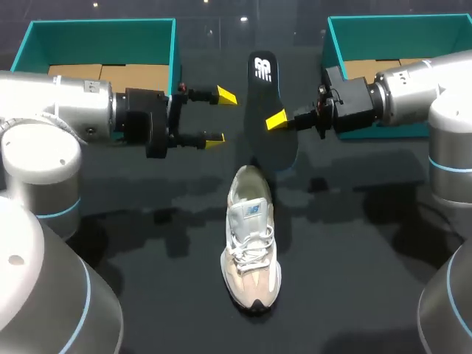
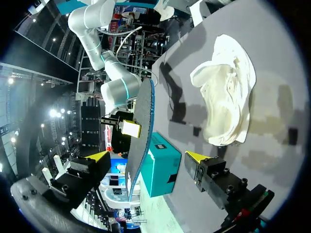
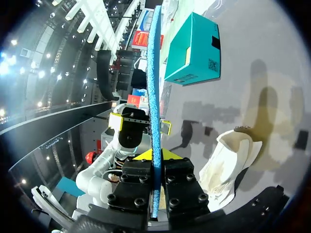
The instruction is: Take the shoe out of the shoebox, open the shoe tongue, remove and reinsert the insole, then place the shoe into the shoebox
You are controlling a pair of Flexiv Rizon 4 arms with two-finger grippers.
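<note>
A white and beige shoe [image 1: 251, 251] stands on the dark table [image 1: 147, 221], toe toward the front edge. Above its heel hangs the black insole [image 1: 263, 88], held up off the table. My right gripper [image 1: 278, 120] is shut on the insole's right edge. The right wrist view shows the insole edge-on, its blue side [image 3: 155, 82] clamped at my right gripper [image 3: 154, 156], and the shoe [image 3: 228, 165] lies beside it. My left gripper [image 1: 220, 116] stands open just left of the insole, not touching it. From the left wrist, the insole [image 2: 140, 131] sits ahead of my left gripper [image 2: 148, 156].
Two teal shoeboxes stand at the back, one at the left [image 1: 103, 33] and one at the right [image 1: 391, 29] behind my right arm. The right box [image 2: 163, 165] also shows beyond the insole in the left wrist view.
</note>
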